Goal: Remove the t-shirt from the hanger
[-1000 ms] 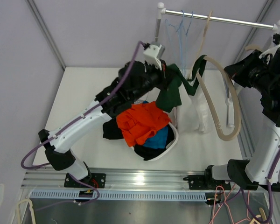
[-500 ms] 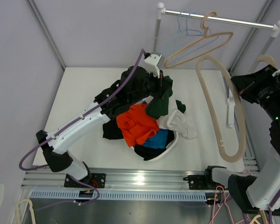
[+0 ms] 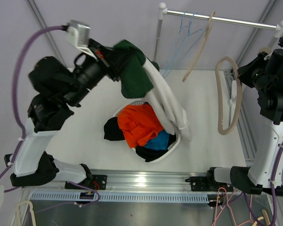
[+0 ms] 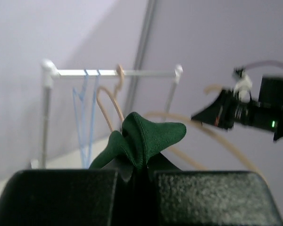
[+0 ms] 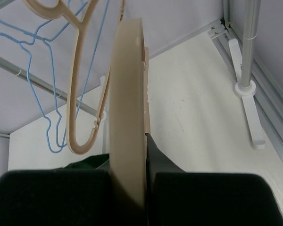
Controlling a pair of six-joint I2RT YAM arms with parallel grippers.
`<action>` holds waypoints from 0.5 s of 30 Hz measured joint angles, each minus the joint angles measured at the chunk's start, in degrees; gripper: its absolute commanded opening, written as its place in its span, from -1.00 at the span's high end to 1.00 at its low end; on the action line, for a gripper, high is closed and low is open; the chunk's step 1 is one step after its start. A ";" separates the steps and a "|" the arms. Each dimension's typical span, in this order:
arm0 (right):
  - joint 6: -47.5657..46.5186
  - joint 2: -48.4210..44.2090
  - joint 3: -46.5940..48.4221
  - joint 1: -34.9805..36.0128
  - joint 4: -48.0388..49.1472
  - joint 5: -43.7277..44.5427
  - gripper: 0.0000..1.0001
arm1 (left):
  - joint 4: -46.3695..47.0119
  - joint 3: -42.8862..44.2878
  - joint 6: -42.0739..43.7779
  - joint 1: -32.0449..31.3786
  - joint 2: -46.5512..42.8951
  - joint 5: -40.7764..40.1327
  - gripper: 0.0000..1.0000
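Up goes the left arm! A moment ago it was stretched out toward the hanger, behind the laundry basket's right side; now it rears high above the basket's far-left side, elbow lifted, wrist pointing across toward the basket's right. The left gripper (image 3: 114,63) is clamped tight on a green fold of the t-shirt (image 3: 134,70). The shirt hangs from it in a long green-and-white drape, its white tail reaching down to the basket's right rim. Well to the right of the basket, the right gripper (image 5: 132,174) is closed on the beige hanger (image 5: 127,103), which is bare and has swung clear of the cloth. So the shirt is off. By my reading, only dropping it into the basket remains.
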 measured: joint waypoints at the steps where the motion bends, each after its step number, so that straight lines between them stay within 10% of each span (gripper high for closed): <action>1: -0.11 0.50 0.11 -0.07 0.13 0.46 1.00 | -0.37 2.82 0.85 1.05 0.26 -0.15 0.99; 10: -1.27 1.51 0.13 -1.20 2.95 3.10 1.00 | -2.67 14.95 2.60 9.44 6.71 0.81 0.99; 15: -1.66 3.06 0.15 -2.03 4.61 3.32 1.00 | -0.24 2.64 0.87 10.51 5.01 2.32 0.99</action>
